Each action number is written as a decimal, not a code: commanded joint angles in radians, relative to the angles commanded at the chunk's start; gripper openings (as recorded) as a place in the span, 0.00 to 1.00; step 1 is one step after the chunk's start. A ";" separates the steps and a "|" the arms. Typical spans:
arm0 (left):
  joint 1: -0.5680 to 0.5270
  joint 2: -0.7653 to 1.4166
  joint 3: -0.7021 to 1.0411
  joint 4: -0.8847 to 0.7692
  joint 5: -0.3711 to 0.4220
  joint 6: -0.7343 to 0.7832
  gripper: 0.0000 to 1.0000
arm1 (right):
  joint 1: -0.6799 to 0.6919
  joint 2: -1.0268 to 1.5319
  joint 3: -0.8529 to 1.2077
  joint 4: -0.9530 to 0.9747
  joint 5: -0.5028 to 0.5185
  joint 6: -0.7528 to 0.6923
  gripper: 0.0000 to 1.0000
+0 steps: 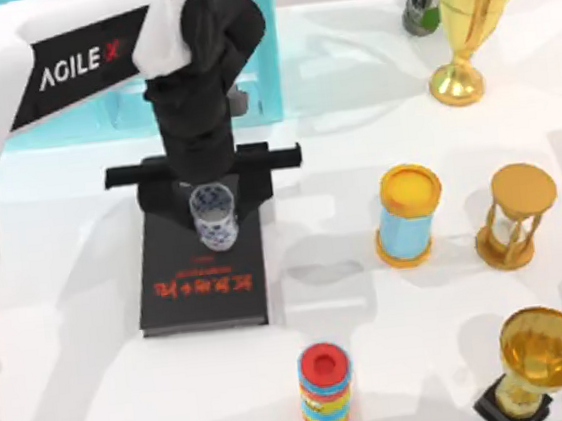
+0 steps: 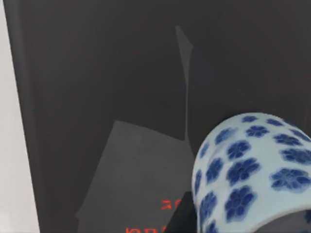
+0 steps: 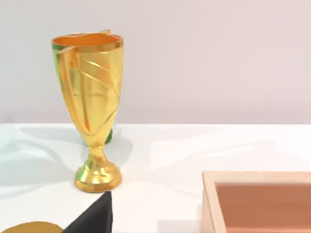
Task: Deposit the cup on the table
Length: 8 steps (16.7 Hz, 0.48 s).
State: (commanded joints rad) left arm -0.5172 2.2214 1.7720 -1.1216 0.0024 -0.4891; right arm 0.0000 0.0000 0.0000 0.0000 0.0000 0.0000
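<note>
My left pincer (image 1: 213, 210) is hanging over the black book (image 1: 204, 279) with the cup (image 1: 214, 217) at its tip. Honestly can't tell how tight it's closed. The book lies on the table (image 1: 394, 329), left of center.

White cup (image 1: 214, 217) — blue flowers; black book (image 1: 204, 279).

White surface (image 1: 99, 390) carries black book (image 1: 204, 289), blue canister (image 1: 407, 217), striped canister (image 1: 326, 389), hourglass (image 1: 518, 216), two gold trophies (image 1: 472, 19), turquoise shelf (image 1: 100, 114).
</note>
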 joint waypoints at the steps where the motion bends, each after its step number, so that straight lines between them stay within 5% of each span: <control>1: 0.000 0.000 0.000 0.000 0.000 0.000 0.10 | 0.000 0.000 0.000 0.000 0.000 0.000 1.00; 3: 0.000 0.000 0.000 0.000 0.000 0.000 0.00 | 0.000 0.000 0.000 0.000 0.000 0.000 1.00; 8: 0.000 0.000 0.000 0.000 0.000 0.000 0.00 | 0.000 0.000 0.000 0.000 0.000 0.000 1.00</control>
State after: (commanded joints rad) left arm -0.5172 2.2214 1.7720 -1.1216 0.0024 -0.4891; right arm 0.0000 0.0000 0.0000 0.0000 0.0000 0.0000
